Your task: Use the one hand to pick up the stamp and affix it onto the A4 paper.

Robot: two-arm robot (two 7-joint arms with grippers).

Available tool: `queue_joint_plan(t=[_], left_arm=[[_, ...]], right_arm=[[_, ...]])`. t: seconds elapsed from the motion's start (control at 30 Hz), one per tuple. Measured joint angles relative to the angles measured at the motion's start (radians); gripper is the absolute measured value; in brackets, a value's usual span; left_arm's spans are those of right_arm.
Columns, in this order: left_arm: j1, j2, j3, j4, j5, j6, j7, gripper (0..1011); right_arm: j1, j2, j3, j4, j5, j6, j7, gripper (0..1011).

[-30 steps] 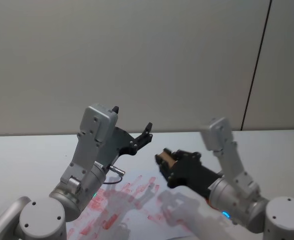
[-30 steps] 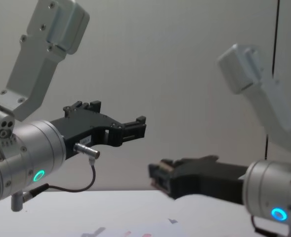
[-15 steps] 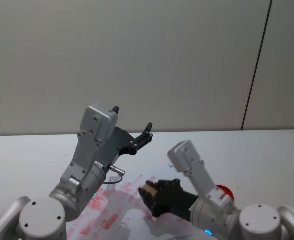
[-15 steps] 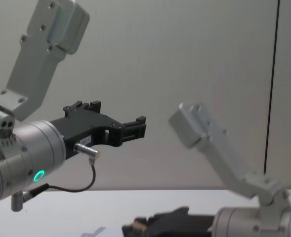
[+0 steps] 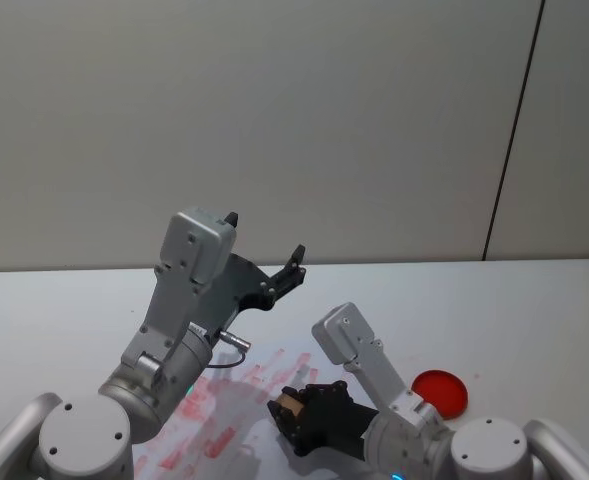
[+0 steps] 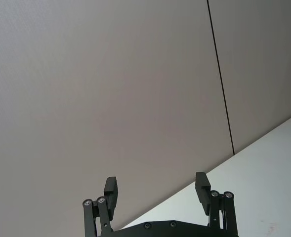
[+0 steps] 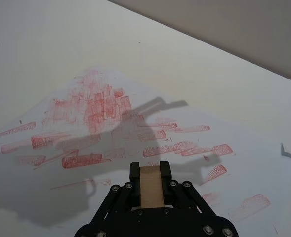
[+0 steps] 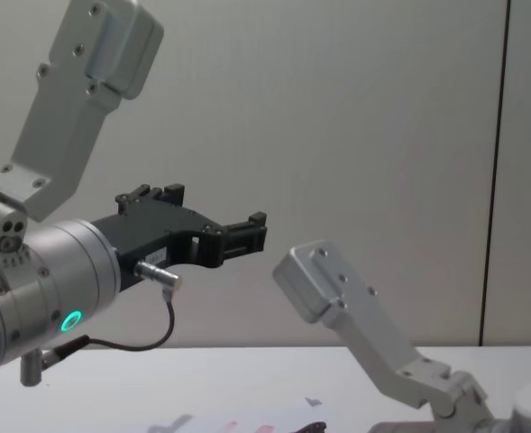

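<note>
Right gripper lowered over A4 paper; fingers clenched on stamp, light-brown wooden block; left gripper fingers spread

Right claw clenched low; left claw spread.

Looks like a robot lab or test room to me; plain grey panelled wall ahead, one dark vertical seam in it; bare white table under my arms; A4 paper crowded with repeated red trial prints; round red pad beside it.
</note>
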Motion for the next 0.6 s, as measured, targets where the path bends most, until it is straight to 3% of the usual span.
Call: queue_joint_plan(t=[0.6], left_arm=[[0.000, 0.000, 0.000, 0.000, 0.000, 0.000, 0.000, 1002]], right_arm=[[0.014, -0.006, 0.007, 0.025, 0.026, -0.002, -0.038, 218]])
